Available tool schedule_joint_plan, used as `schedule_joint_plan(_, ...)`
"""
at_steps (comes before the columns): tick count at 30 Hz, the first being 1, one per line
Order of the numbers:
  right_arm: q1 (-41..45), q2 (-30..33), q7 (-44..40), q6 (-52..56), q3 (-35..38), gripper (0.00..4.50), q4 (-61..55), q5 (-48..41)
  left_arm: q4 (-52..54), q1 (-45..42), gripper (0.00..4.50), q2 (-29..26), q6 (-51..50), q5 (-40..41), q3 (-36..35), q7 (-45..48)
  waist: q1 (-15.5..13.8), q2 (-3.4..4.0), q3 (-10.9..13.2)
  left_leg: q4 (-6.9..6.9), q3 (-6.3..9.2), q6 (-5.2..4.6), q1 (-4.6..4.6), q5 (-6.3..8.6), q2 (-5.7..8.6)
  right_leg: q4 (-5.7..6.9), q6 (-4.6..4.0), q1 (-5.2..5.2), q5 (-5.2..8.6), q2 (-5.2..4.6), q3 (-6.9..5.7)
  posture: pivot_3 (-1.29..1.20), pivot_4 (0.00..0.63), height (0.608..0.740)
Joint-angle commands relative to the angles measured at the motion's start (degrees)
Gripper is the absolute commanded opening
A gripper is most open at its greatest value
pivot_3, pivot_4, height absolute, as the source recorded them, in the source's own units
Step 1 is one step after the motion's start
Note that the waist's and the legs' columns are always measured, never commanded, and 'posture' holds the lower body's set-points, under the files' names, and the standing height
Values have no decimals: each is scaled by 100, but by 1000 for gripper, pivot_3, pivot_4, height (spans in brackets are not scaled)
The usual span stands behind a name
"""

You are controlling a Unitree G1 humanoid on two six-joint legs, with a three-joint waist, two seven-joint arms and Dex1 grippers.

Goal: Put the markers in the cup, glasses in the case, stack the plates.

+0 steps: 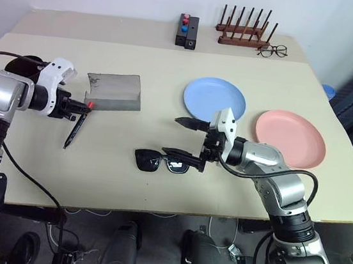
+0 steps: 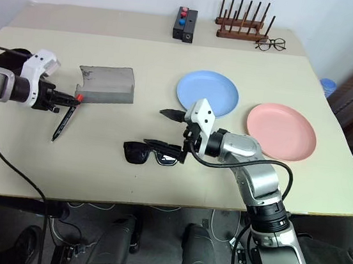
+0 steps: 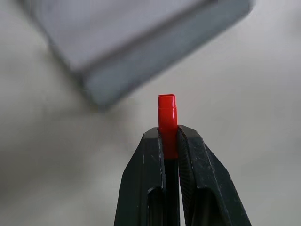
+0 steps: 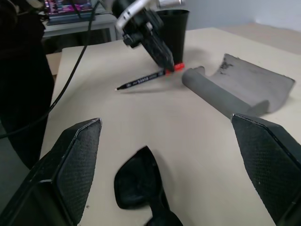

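Marker [image 1: 75, 129], slim and black, is pinched at its red cap end by the left gripper [image 3: 168, 141], whose two black fingers are clenched on it; the pen hangs slantwise with its tip at or just above the table [image 1: 124, 190], just beside the grey case [image 1: 114, 91]. The marker step is judged to be in hand. Next, the pen would need to be carried to the dark cup [image 4: 171, 33], seen behind the left gripper, and stood upright over the rim before release. The right gripper [image 1: 185, 137] is spread wide above the black sunglasses [image 1: 160, 162], grasping nothing. Blue plate [image 1: 214, 98] and pink plate [image 1: 290, 138] lie apart, unstacked. Open tabletop is available around the pen; the near edge is well clear of it.
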State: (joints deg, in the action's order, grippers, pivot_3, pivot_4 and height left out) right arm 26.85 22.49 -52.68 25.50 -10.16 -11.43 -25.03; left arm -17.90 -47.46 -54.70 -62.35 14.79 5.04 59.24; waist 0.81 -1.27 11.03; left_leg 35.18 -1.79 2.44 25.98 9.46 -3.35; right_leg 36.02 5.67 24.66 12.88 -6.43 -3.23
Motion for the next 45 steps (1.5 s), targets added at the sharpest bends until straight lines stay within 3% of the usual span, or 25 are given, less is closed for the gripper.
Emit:
schedule_joint_plan(1,142,-62,54,-9,145,4500,-2,-100,592,-38,27,-54,0,237,-646,-270,-8,-4,2,0,0,0,0,0,0,1,0,0,0,0,0,0,150,740)
schedule_joint_plan(7,255,-204,106,-189,274,4500,149,-158,702,-178,27,329,1039,508,-1489,-701,-31,-4,2,7,0,0,1,0,1,1,1,-2,-1,0,0,0,150,740)
schedule_joint_plan(15,424,-643,249,-143,870,4500,73,-938,123,-792,27,805,2877,644,-2582,-1757,-13,-5,2,7,-1,-1,-1,-1,1,4,23,-4,-13,2,0,0,150,740)
schedule_joint_plan(19,487,-692,317,-33,959,4500,28,-1127,-387,-883,27,771,3757,538,-2698,-1907,-16,-4,2,4,-2,-1,-8,-2,1,9,23,-6,-13,2,0,0,150,740)
schedule_joint_plan(27,451,-608,364,-134,901,4500,56,-983,-2004,-635,27,186,5637,121,-2884,-2118,-8,-4,2,4,-3,-1,-8,-1,1,7,23,-8,-13,3,0,0,150,740)
schedule_joint_plan(35,406,-561,383,-139,875,4500,8,-965,-2395,-479,27,236,6179,325,-3121,-2394,-56,-16,-3,7,-3,0,-7,-1,1,4,23,-12,-13,2,-1,0,150,740)
schedule_joint_plan(45,416,-483,368,-115,813,4500,-16,-900,-2224,269,27,343,5983,592,-3397,-2571,-6,-14,-3,-1,-6,0,-16,-1,-2,6,23,-11,-13,3,-1,0,150,740)
